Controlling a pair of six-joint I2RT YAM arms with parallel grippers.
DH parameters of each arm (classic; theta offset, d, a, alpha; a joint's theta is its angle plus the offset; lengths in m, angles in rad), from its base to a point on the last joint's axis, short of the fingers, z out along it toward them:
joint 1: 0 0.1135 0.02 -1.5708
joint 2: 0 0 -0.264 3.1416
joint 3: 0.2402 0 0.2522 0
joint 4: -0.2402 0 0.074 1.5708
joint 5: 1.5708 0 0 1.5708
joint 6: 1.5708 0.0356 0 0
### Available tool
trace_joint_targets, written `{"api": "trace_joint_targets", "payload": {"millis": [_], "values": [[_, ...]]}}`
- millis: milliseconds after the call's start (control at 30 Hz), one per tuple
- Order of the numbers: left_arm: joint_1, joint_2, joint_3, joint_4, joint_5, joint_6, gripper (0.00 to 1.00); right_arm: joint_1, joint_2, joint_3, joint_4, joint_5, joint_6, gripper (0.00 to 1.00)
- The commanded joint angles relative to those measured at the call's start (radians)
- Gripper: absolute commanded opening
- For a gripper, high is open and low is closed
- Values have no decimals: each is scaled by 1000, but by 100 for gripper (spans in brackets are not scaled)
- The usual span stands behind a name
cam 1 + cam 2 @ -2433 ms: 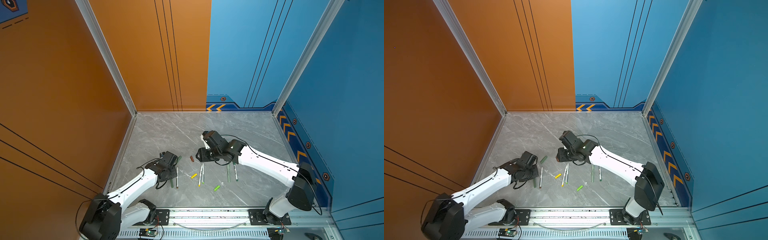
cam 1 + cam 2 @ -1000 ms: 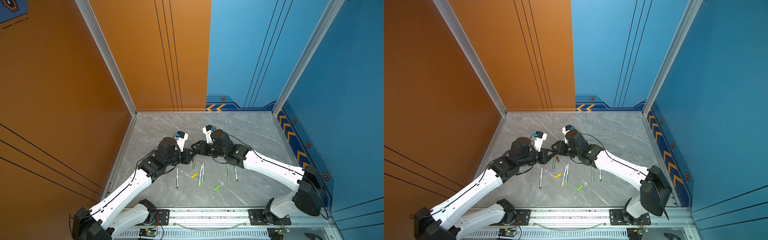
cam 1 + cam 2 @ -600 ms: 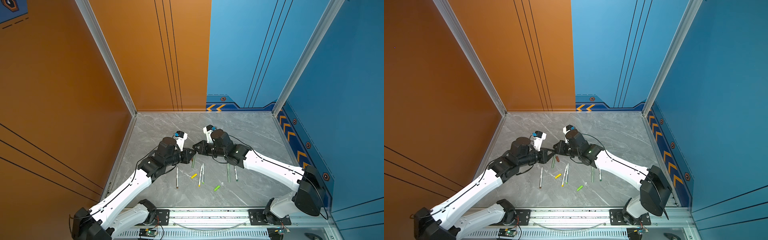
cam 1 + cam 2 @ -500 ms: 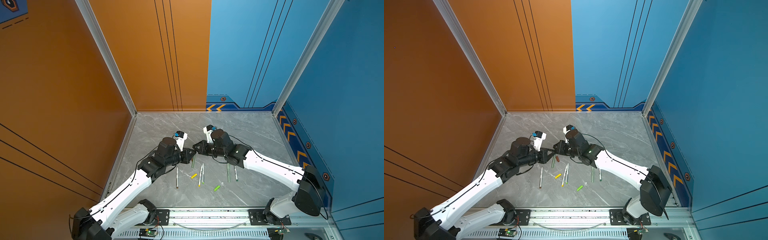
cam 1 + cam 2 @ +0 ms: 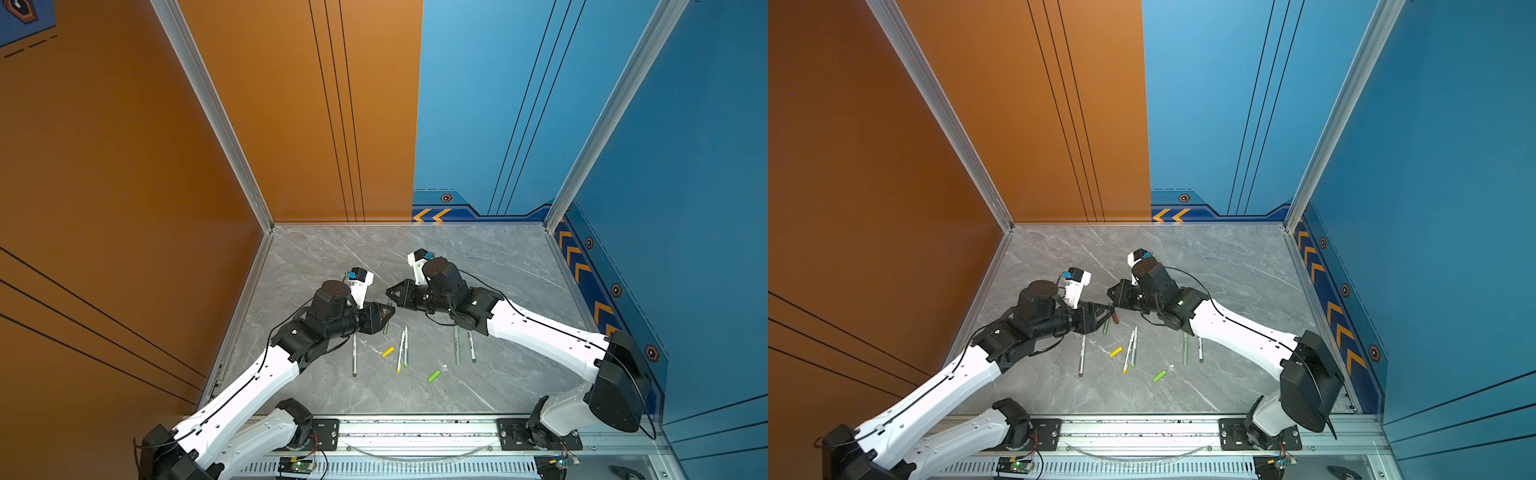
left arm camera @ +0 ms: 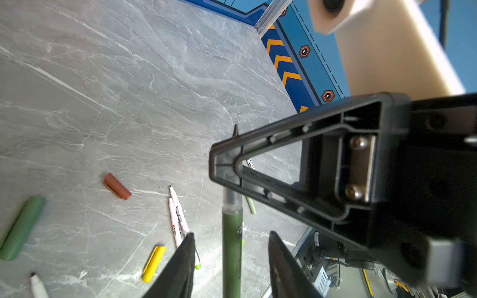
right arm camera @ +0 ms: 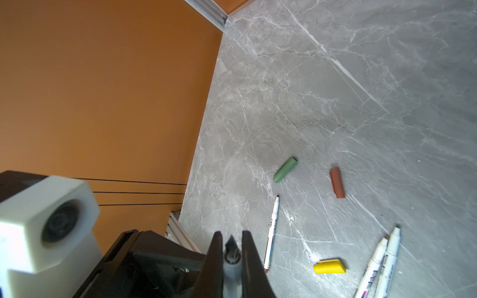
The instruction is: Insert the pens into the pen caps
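Meeting above the table (image 5: 324, 249), the grippers share one pen. Right gripper (image 7: 232, 233) is clamped on the olive pen (image 6: 231, 268) at its grey neck. Left gripper (image 6: 231, 233) sits with jaws apart round the barrel, clear of it, so the right alone carries it, likely for capping. Green cap (image 7: 285, 169), brown cap (image 7: 337, 182) lie loose nearby.

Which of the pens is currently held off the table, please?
The dark olive pen, pinched at its grey tip end by the right gripper; the other pens lie flat on the table.
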Motion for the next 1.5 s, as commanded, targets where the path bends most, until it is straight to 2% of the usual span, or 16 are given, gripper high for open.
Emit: {"api": "trace_joint_targets", "payload": {"millis": [0, 100, 267, 467, 567, 633, 767, 833, 933, 1200, 1467], "values": [[-7, 17, -11, -18, 41, 25, 44, -5, -29, 21, 0, 1, 13, 6], [-6, 26, -10, -18, 35, 27, 38, -5, -29, 22, 2, -5, 16, 6], [-7, 33, -6, -18, 20, 30, 20, -5, -31, 18, 3, -10, 20, 6], [-6, 31, -11, -18, 9, 30, 5, -8, -33, 15, 4, -11, 18, 8], [-7, 27, -13, -21, -4, 31, 3, -11, -33, 14, 3, -17, 12, 23], [-4, 24, -8, -49, -39, 31, 2, -13, -37, 12, 4, -18, -7, 39], [9, 9, 14, -181, -214, 22, 0, -15, -42, 10, -41, 37, -42, 51], [35, -3, 18, -254, -311, 3, 0, -15, -33, 30, -111, 91, -70, 53], [92, -31, 7, -315, -357, -16, 0, -10, -6, 61, -207, 151, -111, 54], [201, -112, -26, -331, -345, 7, 0, 4, 103, 119, -304, 223, -202, 54], [244, -192, -53, -345, -352, -49, 0, 33, 311, 274, -393, 178, -347, 54]]}}
